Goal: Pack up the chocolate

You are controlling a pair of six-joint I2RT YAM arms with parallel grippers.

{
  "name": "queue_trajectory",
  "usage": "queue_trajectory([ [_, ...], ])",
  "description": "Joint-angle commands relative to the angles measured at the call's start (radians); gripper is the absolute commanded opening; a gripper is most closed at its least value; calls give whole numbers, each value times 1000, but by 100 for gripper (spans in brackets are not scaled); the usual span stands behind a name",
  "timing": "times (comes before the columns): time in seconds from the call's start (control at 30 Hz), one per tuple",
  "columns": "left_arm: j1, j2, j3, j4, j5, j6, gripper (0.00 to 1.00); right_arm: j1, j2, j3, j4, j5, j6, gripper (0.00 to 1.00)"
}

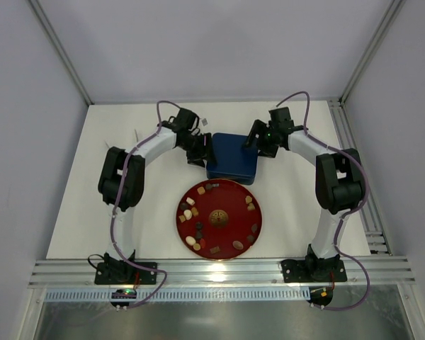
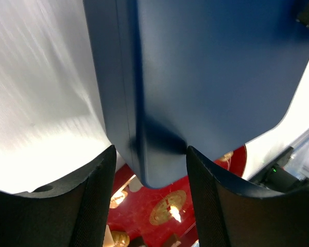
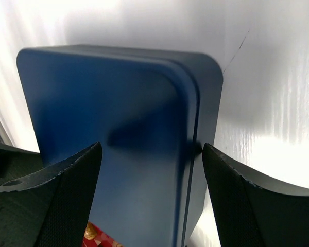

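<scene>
The dark blue square tin (image 1: pixel 232 159) stands shut, lid on, just behind the round red plate (image 1: pixel 230 205). The chocolate (image 1: pixel 190 212) lies in a ring round the plate's rim, dark, tan and cream pieces. My left gripper (image 1: pixel 200 152) is at the tin's left side; in the left wrist view it (image 2: pixel 150 149) straddles a corner of the tin (image 2: pixel 211 67), with both fingers touching it. My right gripper (image 1: pixel 258 145) is at the tin's right side. In the right wrist view it (image 3: pixel 152 146) is open, with one finger over the lid (image 3: pixel 108 98) and the other against the side seam.
White table top inside a frame of grey walls. An aluminium rail runs along the near edge (image 1: pixel 219 269) and another along the right side (image 1: pixel 354 177). The plate (image 2: pixel 144 206) with a tan piece (image 2: pixel 118 196) shows under the tin's corner.
</scene>
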Motion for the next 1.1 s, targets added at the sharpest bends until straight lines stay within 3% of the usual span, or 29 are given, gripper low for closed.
queue_trajectory([
  [0.0,-6,-6,-42,-64,-3,-9,56,11,-84,-35,42,-21,2,79],
  [0.23,-9,-22,-66,-45,16,-33,62,16,-117,-87,66,-22,16,79],
  [0.63,-11,30,21,-92,-36,-32,61,-33,15,11,-15,44,-7,72],
  [1.07,-9,95,105,-150,-64,-38,61,-55,128,55,-50,84,-28,49],
])
